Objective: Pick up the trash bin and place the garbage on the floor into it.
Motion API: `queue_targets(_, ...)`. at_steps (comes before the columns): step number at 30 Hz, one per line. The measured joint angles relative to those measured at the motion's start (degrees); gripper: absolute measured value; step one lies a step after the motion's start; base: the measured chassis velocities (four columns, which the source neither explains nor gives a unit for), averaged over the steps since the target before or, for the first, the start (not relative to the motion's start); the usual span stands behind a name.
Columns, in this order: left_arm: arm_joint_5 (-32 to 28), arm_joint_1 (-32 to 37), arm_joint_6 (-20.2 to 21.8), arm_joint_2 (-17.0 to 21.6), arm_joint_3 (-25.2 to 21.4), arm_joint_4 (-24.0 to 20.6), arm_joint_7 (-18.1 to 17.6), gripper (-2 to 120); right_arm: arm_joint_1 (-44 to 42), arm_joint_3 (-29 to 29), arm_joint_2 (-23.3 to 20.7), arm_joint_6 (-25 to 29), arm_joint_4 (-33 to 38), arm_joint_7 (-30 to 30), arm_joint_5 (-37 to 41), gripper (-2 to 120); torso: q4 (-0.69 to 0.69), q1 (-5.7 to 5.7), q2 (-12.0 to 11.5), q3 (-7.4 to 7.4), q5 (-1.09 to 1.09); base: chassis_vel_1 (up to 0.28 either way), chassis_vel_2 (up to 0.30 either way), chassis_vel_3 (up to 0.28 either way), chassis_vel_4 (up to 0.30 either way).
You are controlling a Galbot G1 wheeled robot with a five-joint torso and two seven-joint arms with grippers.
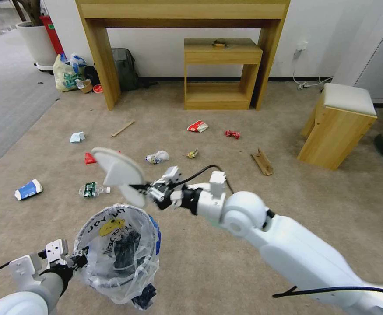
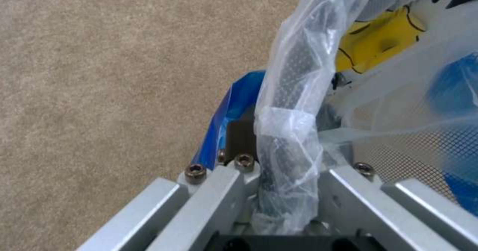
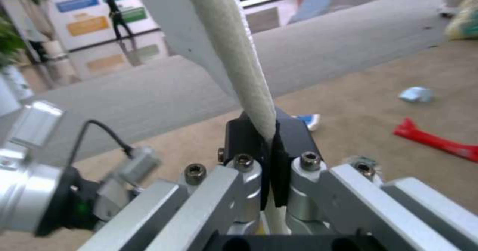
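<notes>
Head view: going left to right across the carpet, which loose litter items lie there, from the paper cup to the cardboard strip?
Paper cup → tissue → bottle → stick → crumpled wrapper → yellow scrap → red-white carton → red wrapper → cardboard strip.

1. You see the floor [image 1: 226,262], a matt, short-pile beige carpet.
2. Your trash bin [image 1: 117,256] wears a crinkled, glossy clear plastic liner over dark mesh.
3. The white slipper [image 1: 117,173] shows a woven cloth edge.
4. The left gripper [image 2: 286,191] shows brushed metal links and dark bolts.
</notes>
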Motion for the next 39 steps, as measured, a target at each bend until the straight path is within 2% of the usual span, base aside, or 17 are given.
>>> queue_targets(6, -0.1, -0.2, 0.0, 0.6, 0.6, 0.4, -0.3, 0, 0.0, -3.4, 3.1, -0.5, -1.7, 1.0, -0.2, 0, 0.00, 0.00, 0.0, 0.00, 0.00, 0.000, 0.000, 0.000, 0.000)
queue_targets(21, -0.4, -0.2, 0.0, 1.1, 0.4, 0.0, -0.6, 0, -1.7, -5.0, 2.8, -0.1, -4.2, 2.6, -2.7, 0, -0.01, 0.00, 0.0, 0.00, 0.01, 0.000, 0.000, 0.000, 0.000)
queue_targets(25, -0.4, -0.2, 0.0, 0.9, 0.5, -0.2, -0.7, 0, -1.7, -5.2, 2.8, -0.1, -4.4, 2.8, -3.5, 7, 0.00, 0.00, 0.0, 0.00, 0.01, 0.000, 0.000, 0.000, 0.000)
queue_targets(27, -0.4, 0.1, 0.0, 0.8, 0.5, -0.4, -0.7, 0, -2.1, -5.4, 2.7, -0.1, -4.6, 2.9, -4.7, 19, 0.00, 0.00, 0.0, -0.01, 0.01, 0.000, 0.000, 0.000, 0.000)
queue_targets(29, -0.5, 0.1, 0.0, 0.8, 0.5, -0.5, -0.6, 0, -2.2, -5.4, 2.7, -0.1, -4.7, 3.0, -5.1, 22, 0.00, 0.00, 0.0, -0.01, 0.01, 0.000, 0.000, 0.000, 0.000)
queue_targets(35, -0.7, 0.3, 0.0, 0.9, 0.4, -0.9, -0.5, 0, -2.9, -5.7, 3.2, 0.5, -5.0, 3.6, -7.3, 47, 0.00, 0.00, 0.0, 0.00, 0.01, 0.000, 0.000, 0.000, 0.000)
queue_targets(36, -0.7, 0.3, 0.0, 0.9, 0.4, -0.9, -0.5, 0, -2.9, -5.7, 3.2, 0.5, -5.0, 3.6, -7.3, 47, 0.00, 0.00, 0.0, 0.00, 0.01, 0.000, 0.000, 0.000, 0.000)
queue_targets(38, -0.8, 0.2, 0.0, 0.9, 0.4, -1.0, -0.5, 0, -3.0, -5.7, 3.1, 0.8, -5.0, 3.8, -7.5, 59, 0.00, 0.00, 0.0, -0.01, 0.01, 0.000, 0.000, 0.000, 0.000)
queue_targets(39, -0.8, 0.2, 0.0, 0.9, 0.4, -1.0, -0.5, 0, -3.0, -5.7, 3.1, 0.8, -5.0, 3.8, -7.5, 59, 0.00, 0.00, 0.0, -0.01, 0.01, 0.000, 0.000, 0.000, 0.000)
